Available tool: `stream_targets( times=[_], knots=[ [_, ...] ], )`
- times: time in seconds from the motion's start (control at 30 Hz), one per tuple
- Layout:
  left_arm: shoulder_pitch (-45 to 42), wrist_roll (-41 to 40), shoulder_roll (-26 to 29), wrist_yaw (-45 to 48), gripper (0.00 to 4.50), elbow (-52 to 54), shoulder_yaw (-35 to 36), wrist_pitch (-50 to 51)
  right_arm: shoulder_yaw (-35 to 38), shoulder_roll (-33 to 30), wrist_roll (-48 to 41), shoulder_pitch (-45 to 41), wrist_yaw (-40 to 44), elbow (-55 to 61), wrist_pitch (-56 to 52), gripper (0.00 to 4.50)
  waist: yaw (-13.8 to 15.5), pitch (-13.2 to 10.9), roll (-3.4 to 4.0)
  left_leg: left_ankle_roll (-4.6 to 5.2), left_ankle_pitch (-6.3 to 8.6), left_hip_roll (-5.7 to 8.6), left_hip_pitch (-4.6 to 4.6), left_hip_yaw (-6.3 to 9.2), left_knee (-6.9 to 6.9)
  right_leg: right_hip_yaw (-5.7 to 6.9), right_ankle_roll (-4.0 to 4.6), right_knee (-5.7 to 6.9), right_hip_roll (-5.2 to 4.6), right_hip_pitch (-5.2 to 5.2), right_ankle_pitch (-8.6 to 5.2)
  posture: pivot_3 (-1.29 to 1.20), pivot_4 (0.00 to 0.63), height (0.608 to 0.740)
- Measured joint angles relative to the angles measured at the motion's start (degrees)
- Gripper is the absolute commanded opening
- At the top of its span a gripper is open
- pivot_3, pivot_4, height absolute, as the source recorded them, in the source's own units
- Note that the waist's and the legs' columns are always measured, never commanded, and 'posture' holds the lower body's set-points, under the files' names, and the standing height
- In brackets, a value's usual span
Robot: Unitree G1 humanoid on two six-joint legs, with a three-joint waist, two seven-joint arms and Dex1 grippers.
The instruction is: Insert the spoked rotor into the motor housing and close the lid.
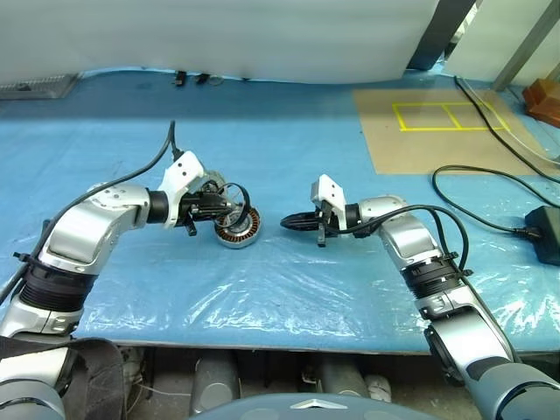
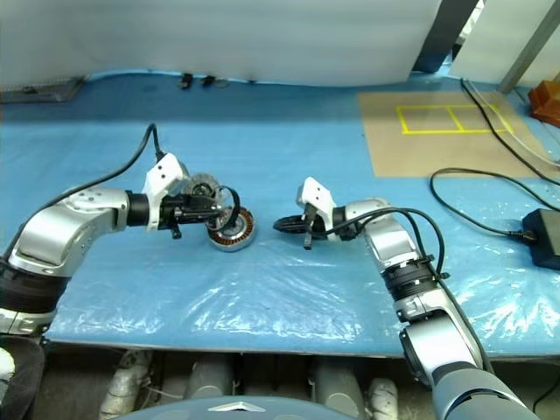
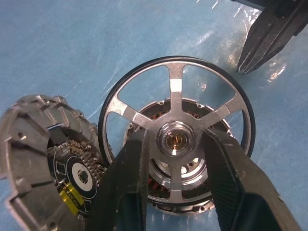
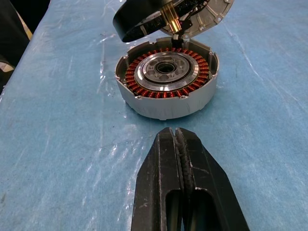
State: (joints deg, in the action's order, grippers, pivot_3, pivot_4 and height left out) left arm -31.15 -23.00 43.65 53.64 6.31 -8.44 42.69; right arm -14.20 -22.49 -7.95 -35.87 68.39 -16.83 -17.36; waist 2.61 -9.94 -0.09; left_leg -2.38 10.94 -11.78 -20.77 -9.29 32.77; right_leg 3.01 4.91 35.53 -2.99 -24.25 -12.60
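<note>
My left gripper is shut on the hub of the spoked rotor, a dark-rimmed ring with silver spokes. It holds the rotor tilted just above the motor housing. The housing sits on the blue table with its copper windings facing up. Close behind it is the grey ribbed lid, its circuit-board side showing. My right gripper is shut on nothing and hovers low, a short way to the right of the housing, pointing at it.
A cardboard sheet with yellow tape lies at the back right. Black cables run to a black box at the right edge. Crinkled clear plastic covers the blue surface near the front edge.
</note>
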Motion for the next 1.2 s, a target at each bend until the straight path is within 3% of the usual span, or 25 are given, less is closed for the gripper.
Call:
stream_targets(
  times=[0.2, 1.2],
  knots=[
    [-0.58, 0.54, -2.01, 0.83, 1.32, -0.51, -0.84, 0.21, -0.01, -0.13, 0.01, 0.01, -0.06, 0.00, -0.12, 0.00, -0.01, 0.00, 0.00, 0.00, -0.01, 0.00, -0.15, 0.05, 0.01, 0.04, 0.00, -0.01, 0.00, 0.00, 0.00, 0.00, 0.150, 0.740],
    [5.32, 1.93, -0.44, -1.29, 1.32, 4.31, -0.46, 0.78, -1.26, 0.10, 0.25, -0.43, -1.21, -2.43, 1.98, 0.00, -0.06, 0.00, 0.00, -0.02, 0.01, -0.01, -0.17, 0.16, 0.01, 0.09, 0.00, -0.04, -0.01, 0.00, 0.00, 0.00, 0.150, 0.740]
  ],
)
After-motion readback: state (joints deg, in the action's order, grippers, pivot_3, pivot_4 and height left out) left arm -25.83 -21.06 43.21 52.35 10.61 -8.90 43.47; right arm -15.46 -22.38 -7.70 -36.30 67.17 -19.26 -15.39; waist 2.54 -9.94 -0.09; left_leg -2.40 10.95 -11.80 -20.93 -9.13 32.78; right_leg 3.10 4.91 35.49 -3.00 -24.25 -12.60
